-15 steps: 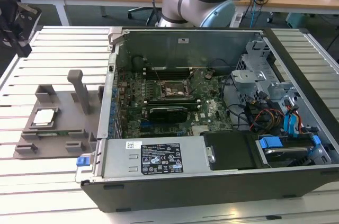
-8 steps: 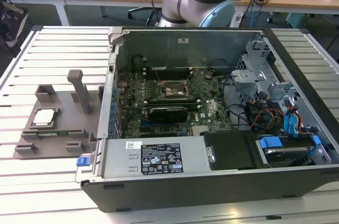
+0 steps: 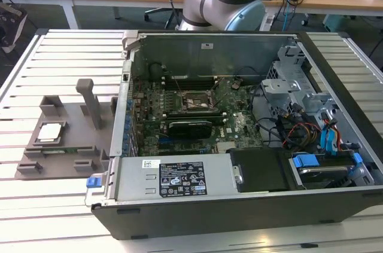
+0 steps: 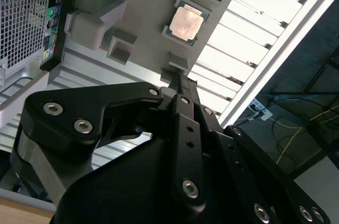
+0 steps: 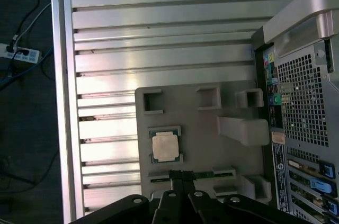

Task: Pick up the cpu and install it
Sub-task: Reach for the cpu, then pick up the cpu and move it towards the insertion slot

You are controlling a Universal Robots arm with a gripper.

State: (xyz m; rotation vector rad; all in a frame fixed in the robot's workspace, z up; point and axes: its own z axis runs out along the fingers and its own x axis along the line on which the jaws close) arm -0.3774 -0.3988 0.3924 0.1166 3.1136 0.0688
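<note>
The cpu (image 3: 49,132) is a small square chip with a silver top, lying flat in a recess of the grey plastic tray (image 3: 72,145) on the exterior view's left of the open computer case (image 3: 179,181). Both wrist views look down on the cpu (image 5: 165,146) (image 4: 186,21) from well above. My gripper (image 5: 183,178) (image 4: 178,78) hangs over the tray's edge near the chip, its black fingers shut together with nothing between them. The motherboard's socket (image 3: 194,102) lies open inside the case.
The tray has an upright post (image 3: 91,102) and several raised blocks. A long black card (image 3: 190,127) sits below the socket. Drives and cables (image 3: 311,127) crowd the case on the exterior view's right. The slatted metal table (image 5: 159,33) ends near a floor power strip (image 5: 18,53).
</note>
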